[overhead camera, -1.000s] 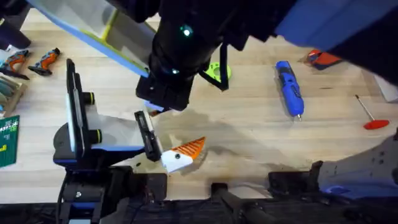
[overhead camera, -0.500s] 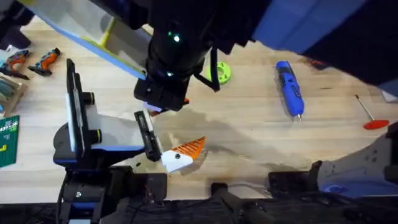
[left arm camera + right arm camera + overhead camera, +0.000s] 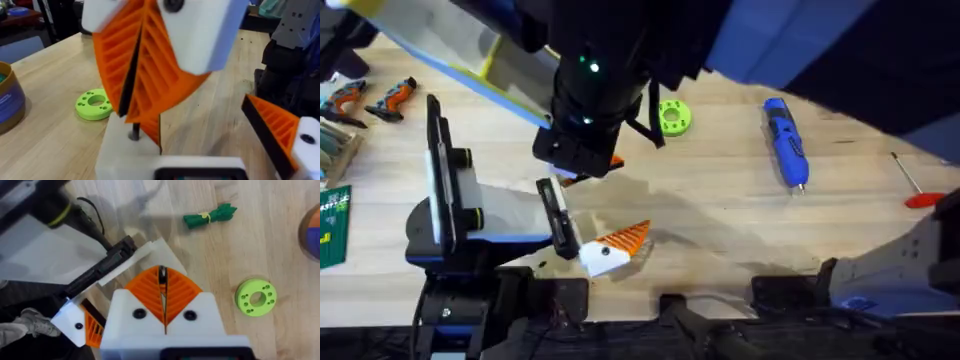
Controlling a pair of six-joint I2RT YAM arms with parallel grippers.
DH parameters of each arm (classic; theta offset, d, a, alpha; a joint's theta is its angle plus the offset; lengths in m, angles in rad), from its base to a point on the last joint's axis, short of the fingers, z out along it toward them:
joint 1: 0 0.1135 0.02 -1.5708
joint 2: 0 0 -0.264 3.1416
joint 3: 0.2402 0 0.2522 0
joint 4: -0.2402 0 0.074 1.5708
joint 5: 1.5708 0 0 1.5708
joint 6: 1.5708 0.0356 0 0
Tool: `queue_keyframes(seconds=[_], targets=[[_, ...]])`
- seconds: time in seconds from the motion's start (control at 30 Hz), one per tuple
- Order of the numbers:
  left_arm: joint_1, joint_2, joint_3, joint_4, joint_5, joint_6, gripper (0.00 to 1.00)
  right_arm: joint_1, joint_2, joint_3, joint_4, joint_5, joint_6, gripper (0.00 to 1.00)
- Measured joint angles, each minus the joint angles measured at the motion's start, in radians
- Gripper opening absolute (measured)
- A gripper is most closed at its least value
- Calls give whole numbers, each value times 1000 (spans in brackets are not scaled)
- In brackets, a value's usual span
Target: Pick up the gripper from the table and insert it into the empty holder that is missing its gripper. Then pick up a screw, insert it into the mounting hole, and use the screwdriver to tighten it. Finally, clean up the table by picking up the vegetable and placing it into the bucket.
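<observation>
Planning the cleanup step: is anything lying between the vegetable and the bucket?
Nothing visible does. In the right wrist view, bare table separates the vegetable from the bucket. The lime-green ring lies off to one side of that line.

No legible text anywhere; faint white lettering on a green card (image 3: pixel 332 225) at the table's left edge, too small to read; pale marks on the dark blue label band of the bucket (image 3: pixel 9 102), blurred beyond reading; nothing readable on the blue screwdriver (image 3: pixel 786 142) near the table's right side; a lit green dot on the dark arm above the table (image 3: pixel 592 68), a light and no sign.
</observation>
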Motion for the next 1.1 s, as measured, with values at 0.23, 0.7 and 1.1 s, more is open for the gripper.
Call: queue_keyframes(seconds=[0.23,0.7,1.1], targets=[[0,0,0,0,0,0,985,0,0,0,-2,2,0,6],[0,0,0,0,0,0,985,-16,0,54,-33,3,0,6],[0,0,0,0,0,0,985,-16,0,54,-51,3,-2,6]])
